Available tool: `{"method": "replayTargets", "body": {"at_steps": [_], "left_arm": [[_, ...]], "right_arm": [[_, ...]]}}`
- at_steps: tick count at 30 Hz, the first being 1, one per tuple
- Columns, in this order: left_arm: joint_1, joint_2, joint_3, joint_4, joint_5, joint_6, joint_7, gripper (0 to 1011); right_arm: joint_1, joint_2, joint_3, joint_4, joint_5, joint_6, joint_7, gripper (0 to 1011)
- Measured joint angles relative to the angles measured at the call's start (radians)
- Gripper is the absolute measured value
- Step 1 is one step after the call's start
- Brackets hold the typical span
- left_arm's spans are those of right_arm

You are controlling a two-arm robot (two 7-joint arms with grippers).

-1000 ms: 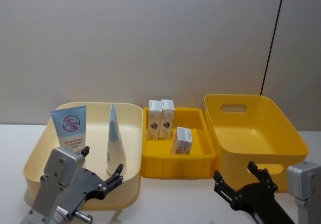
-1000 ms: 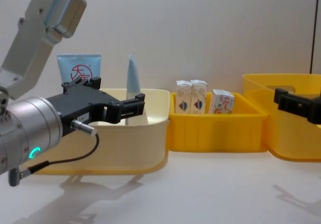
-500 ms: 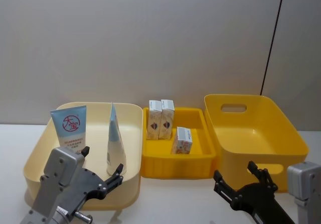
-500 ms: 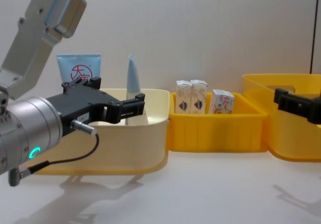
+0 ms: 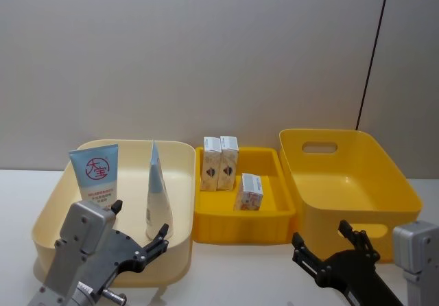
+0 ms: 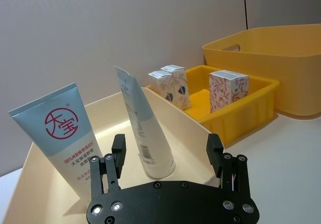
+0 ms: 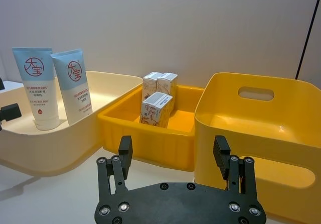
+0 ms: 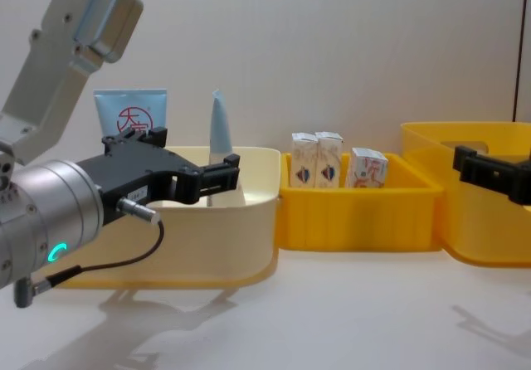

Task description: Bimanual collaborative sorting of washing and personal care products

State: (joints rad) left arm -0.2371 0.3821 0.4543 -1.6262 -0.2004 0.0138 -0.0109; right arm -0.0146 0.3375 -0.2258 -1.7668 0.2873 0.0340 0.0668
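Observation:
Two white squeeze tubes with pale blue ends stand upright in the cream bin (image 5: pixel 51 210): one faces me with its red logo (image 5: pixel 95 175), the other is turned edge-on (image 5: pixel 156 189). Three small white cartons sit in the shallow yellow tray (image 5: pixel 206 227): two side by side at the back (image 5: pixel 212 163) (image 5: pixel 228 159), one nearer the front (image 5: pixel 250 191). My left gripper (image 5: pixel 140 218) hovers open and holds nothing at the cream bin's near rim, facing the tubes (image 6: pixel 140 123). My right gripper (image 5: pixel 319 234) is open and holds nothing, low in front of the large yellow bin (image 5: pixel 357 189).
The three containers stand in a row, touching or nearly so, against a plain grey wall. The large yellow bin (image 7: pixel 261 118) has handle slots. Bare white table (image 8: pixel 332 312) lies between the containers and me.

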Motion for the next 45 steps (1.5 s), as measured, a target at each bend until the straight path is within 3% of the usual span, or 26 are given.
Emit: {"method": "replayTargets", "body": {"at_steps": [17, 21, 30, 32, 34, 36, 45], "left_arm": [[0.000, 0.000, 0.000, 0.000, 0.000, 0.000, 0.000, 1002], [0.000, 0.000, 0.000, 0.000, 0.000, 0.000, 0.000, 1002], [0.000, 0.000, 0.000, 0.000, 0.000, 0.000, 0.000, 1002], [0.000, 0.000, 0.000, 0.000, 0.000, 0.000, 0.000, 1002], [0.000, 0.000, 0.000, 0.000, 0.000, 0.000, 0.000, 1002], [0.000, 0.000, 0.000, 0.000, 0.000, 0.000, 0.000, 1002], [0.000, 0.000, 0.000, 0.000, 0.000, 0.000, 0.000, 1002]], "right_arm": [[0.002, -0.001, 0.000, -0.001, 0.000, 0.002, 0.000, 1001], [0.012, -0.006, -0.006, -0.011, -0.002, 0.029, -0.001, 1001], [0.066, -0.026, -0.026, -0.058, -0.002, 0.189, -0.017, 1001], [0.086, -0.037, -0.030, -0.070, 0.002, 0.254, -0.028, 1001], [0.091, -0.040, -0.031, -0.073, 0.003, 0.270, -0.031, 1001], [0.108, -0.053, -0.033, -0.081, 0.006, 0.337, -0.047, 1001], [0.159, -0.106, -0.035, -0.089, 0.010, 0.521, -0.107, 1001]]}}
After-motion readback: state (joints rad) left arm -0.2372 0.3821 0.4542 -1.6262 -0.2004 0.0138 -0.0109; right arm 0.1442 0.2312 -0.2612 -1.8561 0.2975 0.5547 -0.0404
